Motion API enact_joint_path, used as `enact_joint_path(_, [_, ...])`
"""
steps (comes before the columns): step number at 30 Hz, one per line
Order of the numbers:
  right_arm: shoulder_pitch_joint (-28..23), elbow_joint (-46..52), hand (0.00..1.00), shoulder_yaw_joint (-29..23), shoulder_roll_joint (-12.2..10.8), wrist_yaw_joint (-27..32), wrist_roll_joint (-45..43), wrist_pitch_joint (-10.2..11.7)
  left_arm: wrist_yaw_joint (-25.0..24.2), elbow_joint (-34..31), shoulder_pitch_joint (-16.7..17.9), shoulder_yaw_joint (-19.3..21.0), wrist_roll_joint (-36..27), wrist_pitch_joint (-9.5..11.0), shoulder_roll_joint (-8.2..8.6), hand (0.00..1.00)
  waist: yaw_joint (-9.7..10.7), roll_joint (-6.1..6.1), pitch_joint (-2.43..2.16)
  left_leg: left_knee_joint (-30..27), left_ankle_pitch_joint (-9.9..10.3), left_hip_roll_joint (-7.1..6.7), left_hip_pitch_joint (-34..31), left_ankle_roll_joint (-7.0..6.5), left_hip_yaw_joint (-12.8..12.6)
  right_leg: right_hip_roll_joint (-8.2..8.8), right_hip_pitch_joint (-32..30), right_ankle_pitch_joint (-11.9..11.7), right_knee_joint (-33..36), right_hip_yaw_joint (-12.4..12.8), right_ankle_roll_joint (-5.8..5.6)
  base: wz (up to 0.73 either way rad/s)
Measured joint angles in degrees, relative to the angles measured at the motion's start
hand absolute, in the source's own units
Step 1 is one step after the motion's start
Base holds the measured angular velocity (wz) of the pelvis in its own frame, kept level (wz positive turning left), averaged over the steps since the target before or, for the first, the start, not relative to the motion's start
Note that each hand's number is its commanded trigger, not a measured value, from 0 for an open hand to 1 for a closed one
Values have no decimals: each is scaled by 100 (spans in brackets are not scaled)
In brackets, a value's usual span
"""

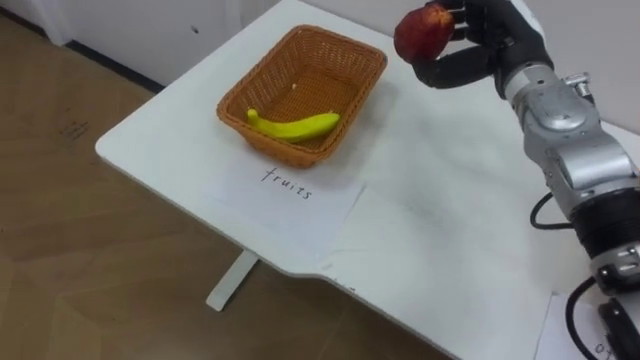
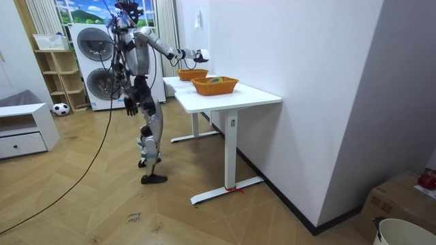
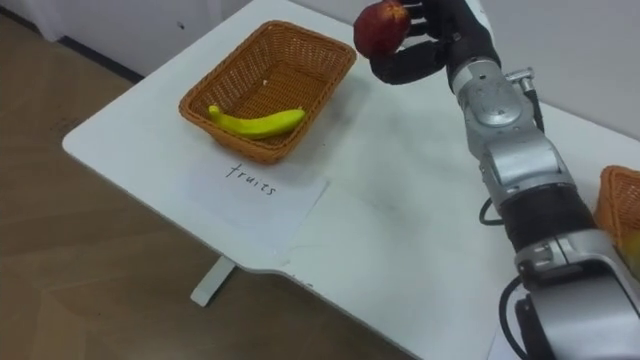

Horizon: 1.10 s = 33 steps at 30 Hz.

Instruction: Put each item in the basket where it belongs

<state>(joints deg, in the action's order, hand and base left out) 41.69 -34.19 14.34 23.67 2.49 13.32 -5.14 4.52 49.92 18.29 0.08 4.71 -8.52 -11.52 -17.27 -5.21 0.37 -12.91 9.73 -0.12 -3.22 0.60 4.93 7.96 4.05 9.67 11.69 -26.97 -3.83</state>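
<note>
A red apple (image 1: 422, 32) is held in the air, my right hand (image 1: 468, 52) shut on it with fingers curled round it. It hangs above the white table (image 1: 450, 230), just right of and beyond the far right corner of an orange wicker basket (image 1: 236, 117). A yellow banana (image 1: 295, 126) lies inside that basket along its near wall. In the room view I stand at the table's side with the right arm stretched out over it, and my left hand (image 2: 129, 104) hangs beside my hip.
A white sheet with handwriting (image 1: 290, 195) lies in front of the basket near the table's front edge. A second wicker basket (image 3: 622, 210) shows at the far right. Wooden floor lies below the table's left edge. Another paper (image 1: 590, 330) lies at the lower right.
</note>
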Motion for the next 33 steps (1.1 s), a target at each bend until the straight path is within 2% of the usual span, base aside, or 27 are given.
enact_joint_path(7, [0, 149, 100, 3, -26, -19, -31, -37, -151, 26, 32, 125, -3, -61, 7, 0, -85, -114, 44, -48, -5, -94, -12, -10, 85, 73, 123, 58, 12, 0, -89, 21])
enact_joint_path(10, [0, 149, 100, 11, -53, -17, -9, -61, -190, 29, 28, 187, -3, -68, 7, 0, -216, -178, 77, -71, -4, -134, -5, -14, 166, 93, 181, 66, 9, -10, -101, 15])
enact_joint_path(13, [0, 148, 100, 18, -194, -16, 15, -70, -186, 76, 33, 203, -3, -80, -3, 0, -349, -177, 78, -71, 1, -147, 6, -24, 176, 103, 196, 74, -5, -19, -114, 3])
enact_joint_path(16, [0, 120, 100, 47, -290, -16, 21, -78, -181, 75, 44, 203, -4, -97, -7, 0, -399, -166, 87, -66, -1, -153, -10, -31, 221, 104, 206, 77, -2, -65, -120, 9])
enact_joint_path(20, [0, 117, 100, 73, -295, -16, 24, -91, -181, 75, 61, 203, -4, -109, -8, 0, -484, -164, 88, -63, 0, -153, -15, -33, 228, 102, 216, 81, -2, -94, -126, 0])
enact_joint_path(26, [0, 118, 100, 149, -295, -13, -31, -124, -185, -80, 182, 205, 171, -118, -7, 0, -524, -179, 78, -65, -1, -149, -16, -34, 222, 109, 224, 80, -1, -266, -126, 0])
enact_joint_path(27, [0, 118, 92, 213, -293, -11, -32, -127, -185, -118, 211, 206, 182, -119, -7, 0, -522, -184, 74, -64, -1, -149, -16, -34, 219, 114, 225, 80, 1, -318, -126, 0])
enact_joint_path(29, [0, 118, 59, 272, -295, -14, -27, -139, -186, -156, 229, 206, 178, -119, -7, 0, -525, -192, 71, -65, -1, -149, -17, -34, 219, 115, 226, 80, 5, -316, -125, 0])
enact_joint_path(31, [0, 117, 51, 290, -295, -14, -6, -148, -186, -168, 229, 215, 181, -119, -13, 0, -530, -221, 67, -64, -2, -150, -8, -35, 224, 115, 236, 81, 5, -305, -126, 0])
enact_joint_path(33, [0, 117, 14, 296, -295, -14, 10, -148, -186, -170, 229, 216, 234, -119, -21, 0, -529, -257, 64, -61, -2, -148, -8, -35, 230, 112, 236, 81, 4, -300, -126, 0])
